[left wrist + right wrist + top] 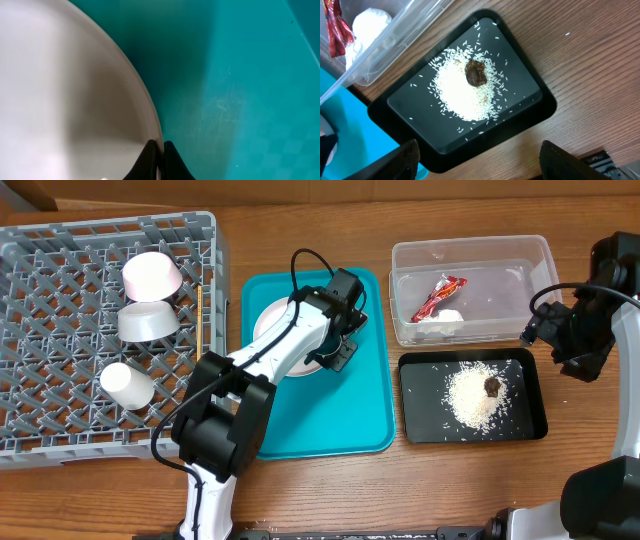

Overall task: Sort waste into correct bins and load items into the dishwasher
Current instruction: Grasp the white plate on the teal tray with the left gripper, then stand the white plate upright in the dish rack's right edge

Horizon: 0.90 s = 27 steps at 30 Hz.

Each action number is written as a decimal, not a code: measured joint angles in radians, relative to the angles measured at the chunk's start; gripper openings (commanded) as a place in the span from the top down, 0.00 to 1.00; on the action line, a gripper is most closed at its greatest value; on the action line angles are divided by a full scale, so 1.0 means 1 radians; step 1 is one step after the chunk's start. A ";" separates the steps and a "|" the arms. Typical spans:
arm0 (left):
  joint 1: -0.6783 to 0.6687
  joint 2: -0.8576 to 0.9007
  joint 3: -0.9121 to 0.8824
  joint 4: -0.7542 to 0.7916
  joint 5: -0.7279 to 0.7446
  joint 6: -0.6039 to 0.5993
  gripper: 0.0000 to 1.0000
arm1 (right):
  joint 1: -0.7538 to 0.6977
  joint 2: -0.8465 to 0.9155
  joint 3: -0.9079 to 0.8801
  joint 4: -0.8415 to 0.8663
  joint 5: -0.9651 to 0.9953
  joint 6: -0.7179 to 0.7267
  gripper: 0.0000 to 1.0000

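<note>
The round white plate (268, 320) lies on the teal serving tray (360, 400). My left gripper (340, 350) is shut on the plate's right rim, which shows in the left wrist view (75, 90) with the jaws (159, 160) pinching it. The grey dish rack (60, 310) holds two bowls (152, 276) (148, 321), a cup (127, 385) and chopsticks (198, 320). The clear tub (520, 255) holds the red wrapper (438, 297) and white tissue (448, 318). The black tray (425, 410) holds rice (470, 395) and the brown lump (493, 386). My right gripper (480, 165) is open and empty, above the black tray's edge.
The wooden table edge runs along the back. My right arm (585, 330) stands at the table's right, beside the tub and black tray. The dish rack's near half has free grid floor.
</note>
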 measured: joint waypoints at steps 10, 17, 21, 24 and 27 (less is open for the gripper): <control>0.026 -0.110 0.315 -0.159 0.008 -0.105 0.96 | 0.000 0.000 0.000 -0.001 0.000 0.000 0.21; 0.319 -0.334 0.358 -0.184 0.165 -0.185 0.96 | 0.000 0.000 0.000 0.000 0.000 0.001 0.21; 0.517 -0.307 0.358 -0.199 0.443 -0.177 0.96 | 0.000 0.000 0.000 0.000 0.000 0.000 0.21; 0.613 -0.261 0.358 -0.203 0.583 -0.175 0.96 | 0.000 0.000 0.000 0.000 0.000 0.001 0.22; 0.677 -0.187 0.358 -0.208 0.711 -0.154 0.96 | 0.000 0.000 0.000 -0.001 0.000 0.001 0.21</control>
